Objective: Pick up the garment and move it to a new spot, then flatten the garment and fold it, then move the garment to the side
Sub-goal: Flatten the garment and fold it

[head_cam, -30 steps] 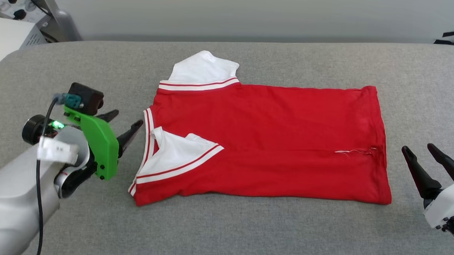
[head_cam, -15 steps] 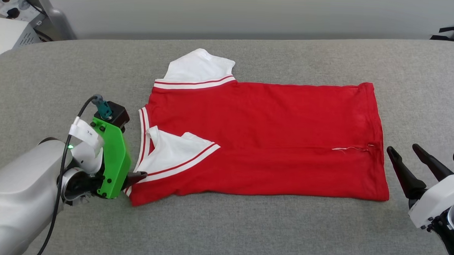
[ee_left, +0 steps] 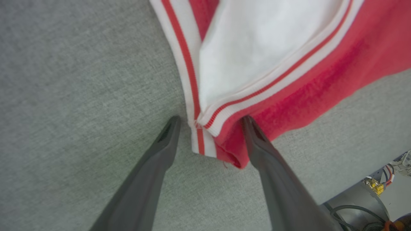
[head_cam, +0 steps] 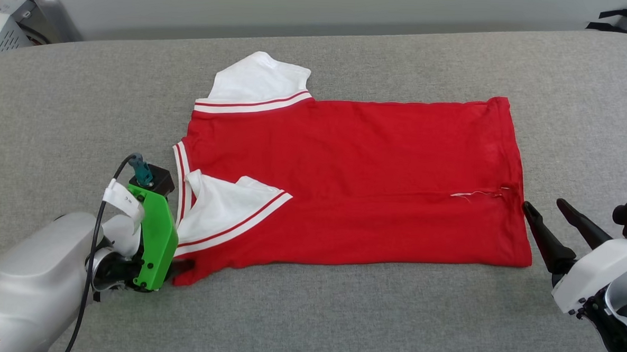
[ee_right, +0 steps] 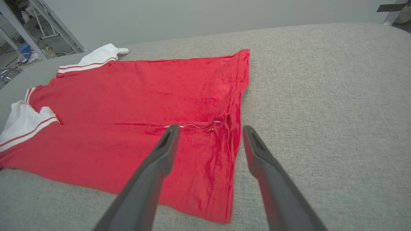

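"Two soft, light layers, by the look of it. Where do we take the garment (head_cam: 344,188)?"

"It lies flat on the grey table (head_cam: 307,324), near side apparently folded over. Your left claw (ee_left: 210,119) gapes astride the shoulder corner's striped trim (ee_left: 189,80), and the right claw (head_cam: 544,204) gapes just beside the hem (head_cam: 515,169). Pinch both layers at the corners, I'd say, or the limp cloth will sag."

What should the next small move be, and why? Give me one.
Probably close the left pincer: it stands open around the striped near corner of the shirt, one finger over the table, the other at the red edge. The right pincer hangs open near the hem, not yet gripping, so it would likely follow.
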You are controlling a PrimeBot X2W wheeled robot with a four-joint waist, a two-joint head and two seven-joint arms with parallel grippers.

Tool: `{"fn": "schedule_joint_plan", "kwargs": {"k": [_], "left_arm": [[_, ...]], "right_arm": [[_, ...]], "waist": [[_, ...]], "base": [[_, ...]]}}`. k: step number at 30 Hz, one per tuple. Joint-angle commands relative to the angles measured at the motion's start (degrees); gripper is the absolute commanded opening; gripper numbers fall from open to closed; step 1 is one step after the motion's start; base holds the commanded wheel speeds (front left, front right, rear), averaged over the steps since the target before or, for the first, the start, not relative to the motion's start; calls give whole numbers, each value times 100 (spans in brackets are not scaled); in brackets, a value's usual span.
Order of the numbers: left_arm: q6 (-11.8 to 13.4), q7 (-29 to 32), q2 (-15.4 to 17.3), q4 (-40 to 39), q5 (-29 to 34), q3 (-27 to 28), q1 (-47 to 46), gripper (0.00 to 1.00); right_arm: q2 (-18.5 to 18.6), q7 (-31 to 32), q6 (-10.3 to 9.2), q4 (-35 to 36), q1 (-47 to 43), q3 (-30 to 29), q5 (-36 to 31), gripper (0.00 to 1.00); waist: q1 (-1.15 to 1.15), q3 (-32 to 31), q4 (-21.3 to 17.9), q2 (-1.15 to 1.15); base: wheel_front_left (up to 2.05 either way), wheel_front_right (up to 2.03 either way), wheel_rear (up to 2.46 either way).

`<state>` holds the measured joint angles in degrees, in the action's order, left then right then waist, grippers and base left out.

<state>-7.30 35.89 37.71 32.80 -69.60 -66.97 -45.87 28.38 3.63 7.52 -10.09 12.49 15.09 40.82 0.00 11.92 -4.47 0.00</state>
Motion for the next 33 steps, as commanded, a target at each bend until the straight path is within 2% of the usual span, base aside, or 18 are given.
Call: {"fn": "schedule_joint_plan", "kwargs": {"k": [1, 2, 7, 12, 16, 22, 28, 33], "left_arm": [[-16, -52, -168, 16, 31, -186, 264, 9], [-16, -124, -165, 8, 44, -200, 264, 0], [-17, -553, -87, -118, 101, -248, 217, 0], [-18, -1028, 94, -410, 220, -293, 151, 0], [-18, -1326, 243, -699, 331, -333, 114, 0], [-18, -1562, 390, -1084, 510, -391, 42, 0], [-18, -1617, 362, -1237, 667, -421, -50, 0], [-18, -1665, 324, -1289, 765, -419, -167, 0]], "right_arm": [[-2, -4, -3, -21, 100, -1, -43, 100], [9, -2, -3, -23, 116, -7, -51, 100], [224, 52, -3, 23, 266, -53, -219, 100], [586, 435, -3, 172, 477, -98, -343, 100], [941, 1118, -3, 417, 586, 36, -253, 100], [1465, 2562, -3, 732, 656, 430, 258, 100], [1564, 3427, -3, 612, 727, 679, 461, 100], [1412, 3523, -3, 261, 850, 882, 356, 100]], "waist": [[0, -7, 3, 0], [0, -17, 5, 0], [0, -128, 43, 0], [0, -260, 110, 0], [0, -322, 176, 0], [0, -319, 308, 0], [0, -185, 423, 0], [0, 3, 491, 0]], "base": [[0, 0, 0], [0, 0, 0], [0, 0, 0], [0, 0, 0], [0, 0, 0], [0, 0, 0], [0, 0, 0], [0, 0, 0]]}}
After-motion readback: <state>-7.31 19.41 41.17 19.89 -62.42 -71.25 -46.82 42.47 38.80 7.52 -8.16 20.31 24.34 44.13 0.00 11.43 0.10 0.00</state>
